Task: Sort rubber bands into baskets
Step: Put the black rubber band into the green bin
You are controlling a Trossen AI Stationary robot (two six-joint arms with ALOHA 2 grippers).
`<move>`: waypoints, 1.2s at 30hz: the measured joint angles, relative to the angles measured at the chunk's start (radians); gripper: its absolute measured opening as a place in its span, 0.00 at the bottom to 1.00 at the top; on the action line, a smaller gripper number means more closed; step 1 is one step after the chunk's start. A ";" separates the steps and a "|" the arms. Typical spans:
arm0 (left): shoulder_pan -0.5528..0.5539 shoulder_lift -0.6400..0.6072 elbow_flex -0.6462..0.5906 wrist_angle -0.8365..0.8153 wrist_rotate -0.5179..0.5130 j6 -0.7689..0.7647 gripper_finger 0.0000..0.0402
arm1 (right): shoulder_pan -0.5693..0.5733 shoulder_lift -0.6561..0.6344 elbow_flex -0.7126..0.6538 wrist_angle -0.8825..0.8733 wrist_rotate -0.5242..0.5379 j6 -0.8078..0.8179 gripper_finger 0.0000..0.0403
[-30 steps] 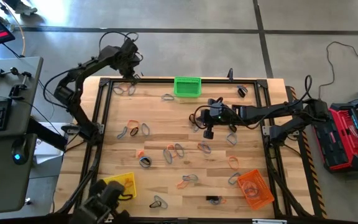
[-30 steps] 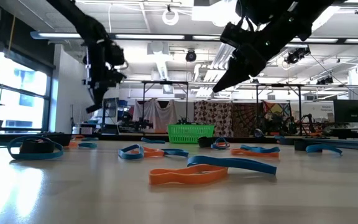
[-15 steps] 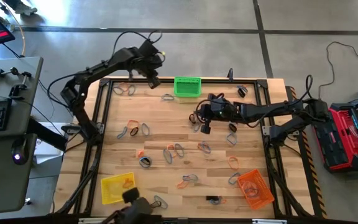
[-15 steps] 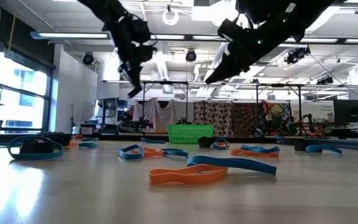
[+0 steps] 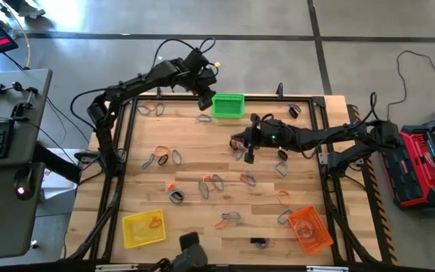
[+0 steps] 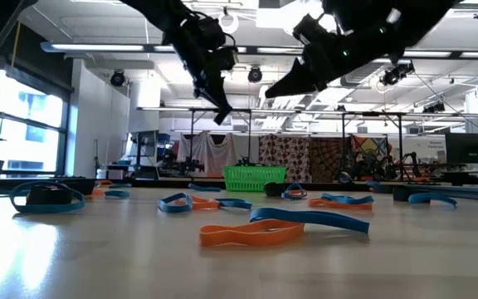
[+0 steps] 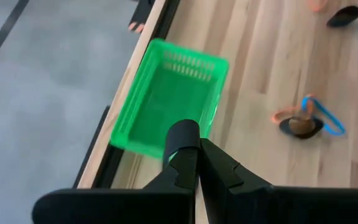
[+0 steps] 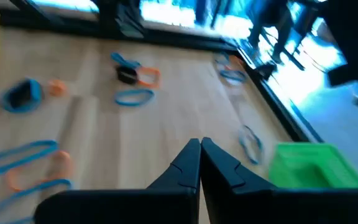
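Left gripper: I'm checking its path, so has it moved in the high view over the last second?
Yes. The left gripper has swung rightward along the table's far edge, from the far-left corner to just beside the green basket, which has stayed put.

From my seat the overhead picture is evenly lit and sharp, with only soft shadows under the arms on the wooden table (image 5: 202,189). The table-level camera looks into bright ceiling strip lights (image 6: 98,47) — both arms go to near silhouettes against them, and a pale sheen lies on the near tabletop. My left wrist picture is bright, slightly soft. The right wrist picture is smeared with blur — the windows (image 8: 185,14) behind glare blue-white.
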 joint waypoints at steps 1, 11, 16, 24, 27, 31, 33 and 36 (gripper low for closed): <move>-0.001 0.004 0.000 0.009 0.003 0.000 0.00 | -0.006 0.000 -0.034 0.058 -0.019 0.017 0.00; -0.030 0.095 0.059 0.050 0.007 0.008 0.00 | -0.022 -0.003 -0.199 0.270 -0.008 0.132 0.00; -0.042 0.191 0.150 0.042 0.028 0.019 0.00 | -0.022 -0.009 -0.200 0.255 -0.005 0.131 0.00; -0.044 0.330 0.273 -0.017 0.029 0.068 0.00 | -0.022 -0.027 -0.200 0.207 -0.005 0.132 0.00; -0.044 0.363 0.286 -0.024 0.028 0.090 0.00 | -0.023 -0.027 -0.200 0.207 0.004 0.129 0.00; -0.045 0.400 0.286 -0.022 0.027 0.107 0.00 | -0.023 -0.028 -0.200 0.192 0.025 0.125 0.00; -0.043 0.415 0.286 -0.019 0.027 0.115 0.00 | -0.023 -0.028 -0.200 0.189 0.037 0.124 0.00; -0.042 0.435 0.286 -0.021 0.026 0.130 0.00 | -0.024 -0.028 -0.200 0.188 0.040 0.121 0.00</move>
